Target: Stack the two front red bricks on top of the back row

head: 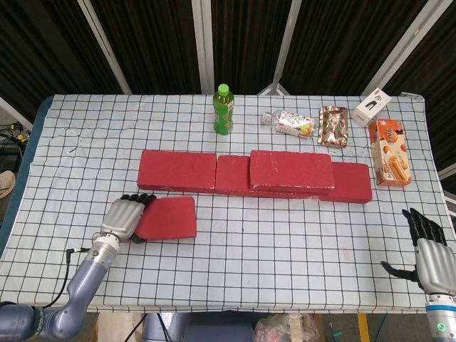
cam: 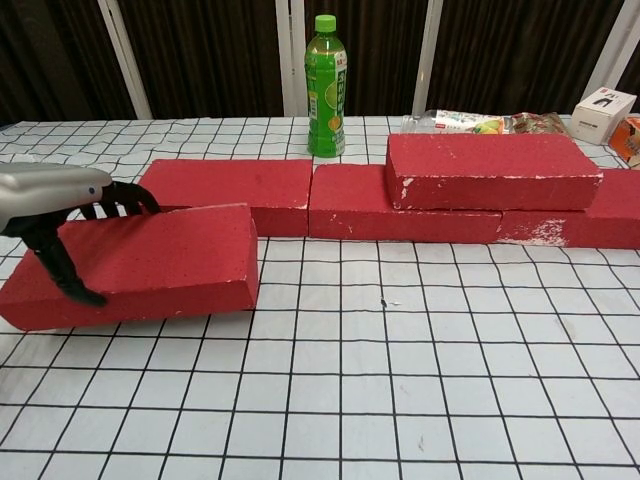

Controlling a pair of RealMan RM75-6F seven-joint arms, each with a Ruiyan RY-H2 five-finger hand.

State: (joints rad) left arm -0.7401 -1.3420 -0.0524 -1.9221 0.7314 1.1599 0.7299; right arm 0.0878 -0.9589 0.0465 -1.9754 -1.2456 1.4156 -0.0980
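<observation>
The left hand [cam: 50, 205] grips the front red brick [cam: 140, 262] near the counter's front-left corner, tilted. Next comes raising it onto the back row [head: 178, 169]. The right hand [head: 426, 246] hangs open.

- The table [head: 235, 246] wears a white cloth with a black grid.
- Back row of red bricks [head: 178, 170] lies mid-table.
- Behind that row: green bottle [head: 223, 110], snack packets [head: 296, 122], white box [head: 371, 107].
- Right of it: orange carton [head: 390, 151].
</observation>
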